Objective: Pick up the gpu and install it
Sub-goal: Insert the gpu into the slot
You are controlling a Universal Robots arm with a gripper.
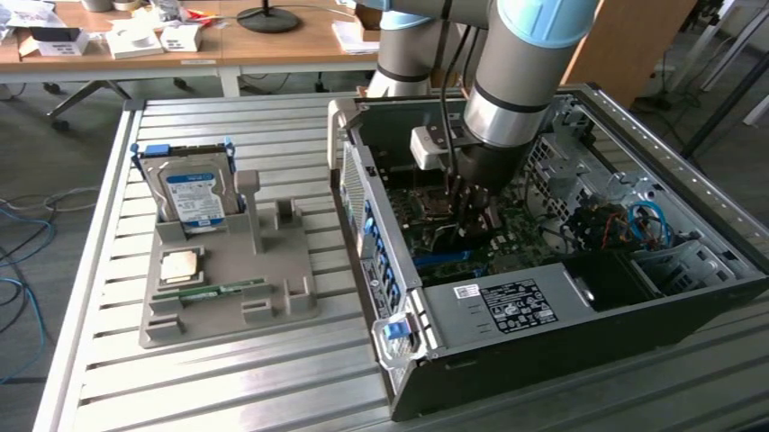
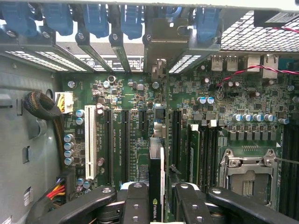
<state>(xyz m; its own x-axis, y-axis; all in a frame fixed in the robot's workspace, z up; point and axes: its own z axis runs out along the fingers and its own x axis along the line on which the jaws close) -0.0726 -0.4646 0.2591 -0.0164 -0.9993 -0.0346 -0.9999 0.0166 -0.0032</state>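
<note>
We see the pincer [image 2: 161,199] closed narrowly on the gpu [image 2: 156,168], one black finger [image 2: 135,200] pressed to each face. The card stands edge-on to the wrist camera, so its face is hidden, and part of it is cut off at the picture's edge. It hangs over the motherboard [image 2: 135,93], in line with the black slots beside the white slot [image 2: 89,144]. We cannot tell whether its edge touches a slot.

In the exterior view the arm reaches down into the open case [image 1: 577,369], and the pincer [image 1: 471,200] is a dark shape in which we cannot make out the card. On the bench [image 1: 240,387] (towards the exterior view's left) the grey holder [image 1: 229,315] keeps the hard drive [image 1: 194,193] upright.
</note>
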